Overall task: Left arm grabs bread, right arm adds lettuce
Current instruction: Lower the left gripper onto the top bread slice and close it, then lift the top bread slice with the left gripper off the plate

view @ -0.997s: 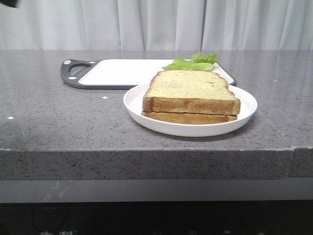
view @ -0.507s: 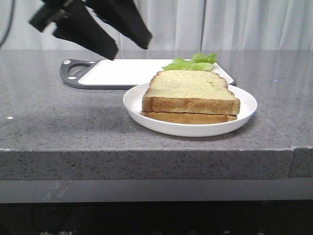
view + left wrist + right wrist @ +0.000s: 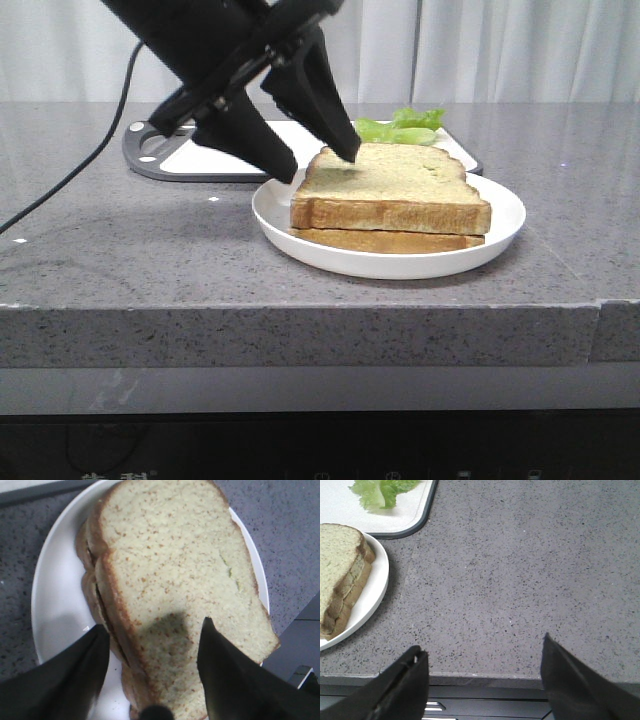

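A thick slice of bread (image 3: 390, 185) with a pale face and brown crust lies on a thinner slice on the white plate (image 3: 268, 212). My left gripper (image 3: 320, 165) is open at the stack's left end. In the left wrist view (image 3: 155, 625) one finger hangs over the plate (image 3: 55, 595) beside the crust. The other hangs over the bread's top face (image 3: 175, 565). It holds nothing. The frilly green lettuce (image 3: 400, 128) lies on the cutting board behind the plate, also in the right wrist view (image 3: 382, 492). My right gripper (image 3: 481, 644) is open and empty over the counter's front edge.
A white cutting board (image 3: 240, 145) with a dark rim and handle lies behind the plate. The right wrist view shows the board's corner (image 3: 415, 515), the plate's rim (image 3: 375, 580) and the bread stack (image 3: 337, 555). The left arm's cable trails across the counter's left side.
My left arm has come in from the upper left and dropped to the bread stack, jaws open. Bread, plate and lettuce have not moved.
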